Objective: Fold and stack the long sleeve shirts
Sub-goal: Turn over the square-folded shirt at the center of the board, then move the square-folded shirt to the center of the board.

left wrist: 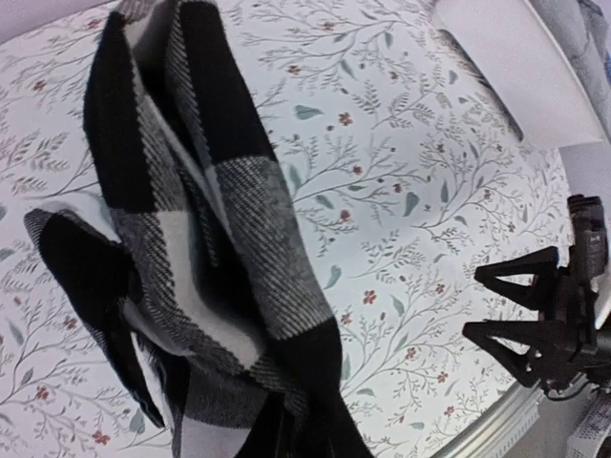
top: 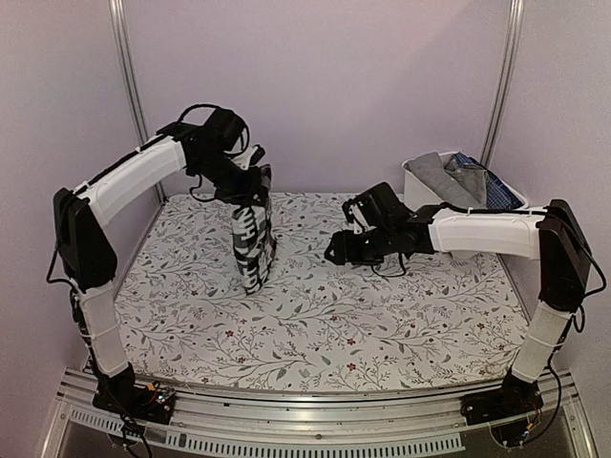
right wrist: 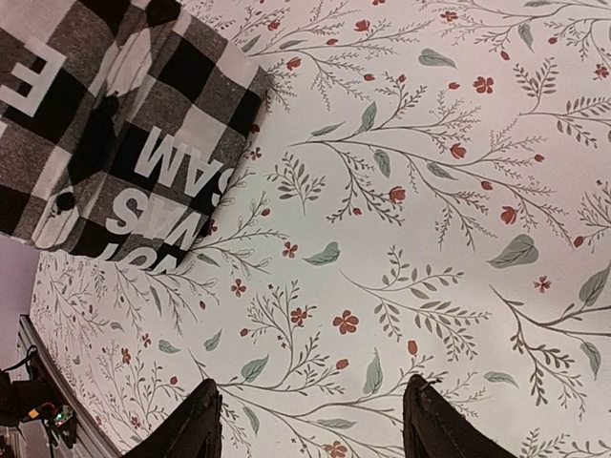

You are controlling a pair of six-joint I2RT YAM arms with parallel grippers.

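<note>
My left pincer (top: 253, 172) is raised over the back left of the tabletop (top: 382, 324) and is clamped on the top of the black-and-white checked shirt (top: 254, 239). The shirt hangs straight down from it in a narrow, bunched column. From above, its lower end reaches down to the flowered cloth that covers the tabletop, but I cannot tell whether it touches or just clears it. My left wrist camera looks down the hanging folds and the dark tips of my own fingers show at the bottom edge there. White printed letters show on the shirt in my right wrist view.

My right pincer (right wrist: 310, 429) hovers low over the middle of the tabletop, just to the right of the shirt and apart from it. Its fingers (right wrist: 202, 425) stand wide apart with only the flowered cloth between them, so it holds nothing.

At the back right corner sits a white bin (top: 412, 181). A grey garment (top: 437, 172) lies in it, with a blue patterned garment (top: 492, 189) beside that on the right, both well away from my two pincers.
</note>
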